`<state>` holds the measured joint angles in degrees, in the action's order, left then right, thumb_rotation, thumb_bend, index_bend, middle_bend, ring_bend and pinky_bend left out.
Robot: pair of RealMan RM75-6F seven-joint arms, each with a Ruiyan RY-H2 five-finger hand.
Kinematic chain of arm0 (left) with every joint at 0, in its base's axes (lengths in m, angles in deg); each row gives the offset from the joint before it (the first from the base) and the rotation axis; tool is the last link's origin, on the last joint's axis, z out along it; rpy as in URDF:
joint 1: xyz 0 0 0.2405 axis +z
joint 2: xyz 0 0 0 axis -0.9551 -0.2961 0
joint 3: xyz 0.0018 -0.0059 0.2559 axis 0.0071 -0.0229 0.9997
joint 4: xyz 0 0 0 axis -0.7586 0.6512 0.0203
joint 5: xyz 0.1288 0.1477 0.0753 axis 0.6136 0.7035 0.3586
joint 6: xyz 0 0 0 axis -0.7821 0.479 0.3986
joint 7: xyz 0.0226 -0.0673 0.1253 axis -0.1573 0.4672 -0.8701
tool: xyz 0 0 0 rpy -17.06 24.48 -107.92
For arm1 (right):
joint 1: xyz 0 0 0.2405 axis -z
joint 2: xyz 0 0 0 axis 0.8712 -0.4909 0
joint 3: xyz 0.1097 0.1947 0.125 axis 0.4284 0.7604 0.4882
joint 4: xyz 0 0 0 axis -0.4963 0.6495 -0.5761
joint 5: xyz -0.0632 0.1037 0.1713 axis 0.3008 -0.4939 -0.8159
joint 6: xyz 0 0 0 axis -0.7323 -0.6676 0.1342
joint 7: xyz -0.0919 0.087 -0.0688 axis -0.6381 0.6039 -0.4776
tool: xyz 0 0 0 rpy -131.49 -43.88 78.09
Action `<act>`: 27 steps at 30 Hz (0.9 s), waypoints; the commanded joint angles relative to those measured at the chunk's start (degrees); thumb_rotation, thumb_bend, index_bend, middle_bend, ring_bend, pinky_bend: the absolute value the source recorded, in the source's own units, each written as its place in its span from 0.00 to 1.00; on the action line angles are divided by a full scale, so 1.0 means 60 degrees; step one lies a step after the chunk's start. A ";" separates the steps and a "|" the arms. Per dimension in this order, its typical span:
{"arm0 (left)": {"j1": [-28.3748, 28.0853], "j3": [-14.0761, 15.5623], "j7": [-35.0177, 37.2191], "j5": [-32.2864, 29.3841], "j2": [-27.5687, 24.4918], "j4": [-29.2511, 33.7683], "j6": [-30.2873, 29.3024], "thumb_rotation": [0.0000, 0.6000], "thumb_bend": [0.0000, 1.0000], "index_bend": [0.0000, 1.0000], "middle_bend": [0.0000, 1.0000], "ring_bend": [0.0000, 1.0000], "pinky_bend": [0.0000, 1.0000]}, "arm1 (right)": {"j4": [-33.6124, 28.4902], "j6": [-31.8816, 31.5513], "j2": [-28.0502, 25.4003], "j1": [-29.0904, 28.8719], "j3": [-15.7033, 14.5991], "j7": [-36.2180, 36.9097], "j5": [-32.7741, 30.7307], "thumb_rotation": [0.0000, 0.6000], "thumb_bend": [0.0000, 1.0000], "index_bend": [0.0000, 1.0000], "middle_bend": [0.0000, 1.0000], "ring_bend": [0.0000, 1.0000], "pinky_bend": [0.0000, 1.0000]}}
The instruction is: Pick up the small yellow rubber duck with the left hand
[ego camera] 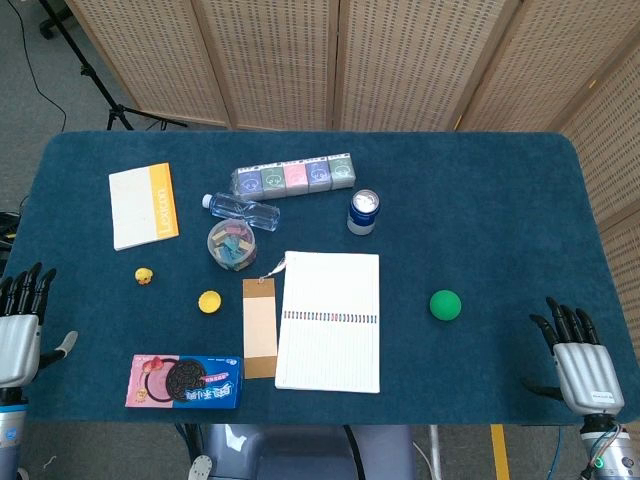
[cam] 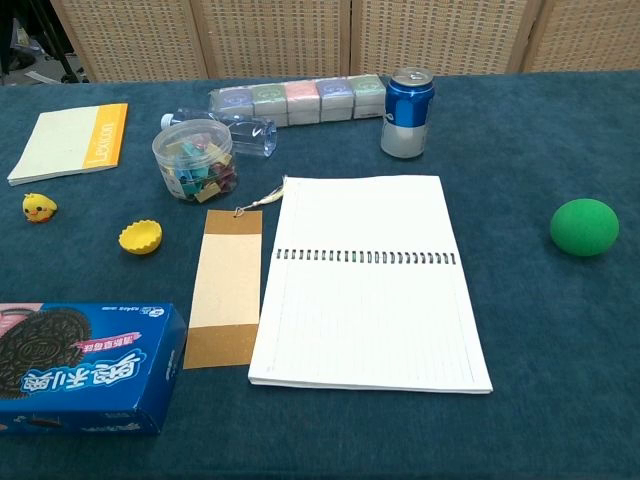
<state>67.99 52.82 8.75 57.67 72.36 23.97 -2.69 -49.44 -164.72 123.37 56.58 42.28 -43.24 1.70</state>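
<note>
With the small yellow rubber duck (ego camera: 145,276) sitting alone on the cloth between the notepad (ego camera: 143,205) and cookie box (ego camera: 184,380), the left hand (ego camera: 20,325), seemingly empty with fingers spread, should approach from above and close gently round it.

A blue table (ego camera: 480,200) carries a duck (ego camera: 145,276), yellow cup (ego camera: 209,301), open notebook (ego camera: 330,320), cookie box (ego camera: 185,380), green ball (ego camera: 445,305), can (ego camera: 363,211), clip jar (ego camera: 232,245), bottle (ego camera: 242,208), bookmark (ego camera: 260,327)

One duck (ego camera: 145,276); one can (ego camera: 363,211); one ball (ego camera: 445,305); two hands (ego camera: 20,325).
</note>
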 commanded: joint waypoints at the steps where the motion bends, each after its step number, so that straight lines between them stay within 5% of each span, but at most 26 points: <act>1: -0.0002 0.0000 -0.0027 -0.0010 0.0005 -0.0003 0.0009 1.00 0.21 0.07 0.00 0.00 0.00 | 0.0004 -0.0009 -0.0004 0.0007 -0.0006 0.0017 0.0009 1.00 0.00 0.16 0.00 0.00 0.03; 27: -0.0078 -0.0032 -0.0143 -0.0175 0.0072 -0.0048 0.0208 1.00 0.21 0.07 0.00 0.00 0.00 | 0.0011 -0.0041 -0.0031 0.0025 -0.0021 0.0085 0.0048 1.00 0.00 0.16 0.00 0.00 0.03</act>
<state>67.54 52.63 7.94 56.68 72.76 23.69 -1.50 -49.37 -164.96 123.19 56.73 42.16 -42.73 1.99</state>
